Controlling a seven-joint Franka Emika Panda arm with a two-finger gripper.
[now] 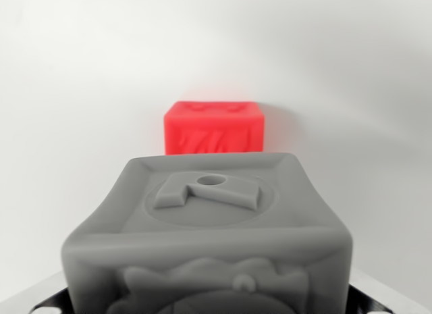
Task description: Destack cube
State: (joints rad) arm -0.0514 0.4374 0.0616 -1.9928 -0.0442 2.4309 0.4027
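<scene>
Right now you have only the wrist view to go on, and its lower middle is filled by a grey cube [209, 226] sitting very close to the lens. You see its top face, with a raised emblem and a small round hole near the middle, and part of its front face with a moulded relief. That front face is cut off by the bottom edge of the picture, so you cannot make out the whole relief.

Behind it, farther from the camera, a red cube [213, 128] rests on the white surface [74, 125]. Its lower part is hidden behind the grey cube's far edge, and its faces show blurred embossed marks you cannot read. The two cubes look apart, not stacked, though the gap between them is hidden from you.

At the bottom corners, on the wrist view's left and right, you catch dark and shiny slivers of the gripper [209, 307] on either side of the grey cube. The fingertips are out of sight, so you cannot tell whether the hand grips the grey cube or stands loose around it. Whether the grey cube is lifted or resting on the surface is also hidden.
</scene>
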